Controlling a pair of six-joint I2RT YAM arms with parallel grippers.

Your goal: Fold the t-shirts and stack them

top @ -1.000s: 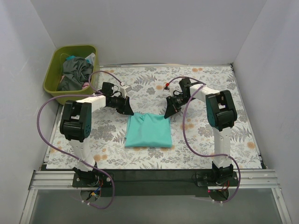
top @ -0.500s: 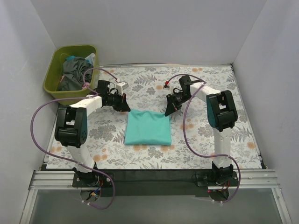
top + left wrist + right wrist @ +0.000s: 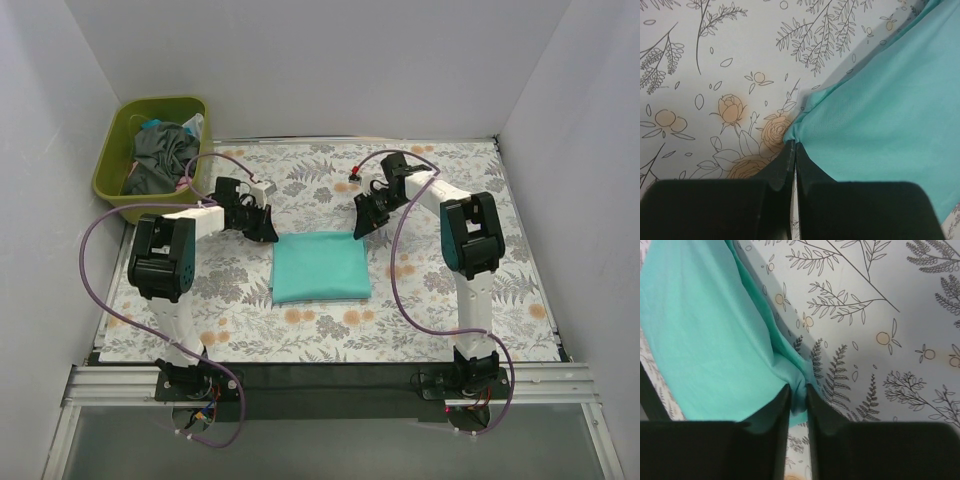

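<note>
Clamping corners of one teal t-shirt (image 3: 320, 267): left end effector (image 3: 792, 145) and right end effector (image 3: 798, 386).

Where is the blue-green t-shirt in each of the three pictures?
Top external: the teal t-shirt lies folded in the middle of the floral table cover.
Left wrist: the teal t-shirt fills the right side, its corner pinched by the left gripper.
Right wrist: the teal t-shirt fills the left side, pinched by the right gripper.
Shared landmark: the floral table cover, visible in all three.
</note>
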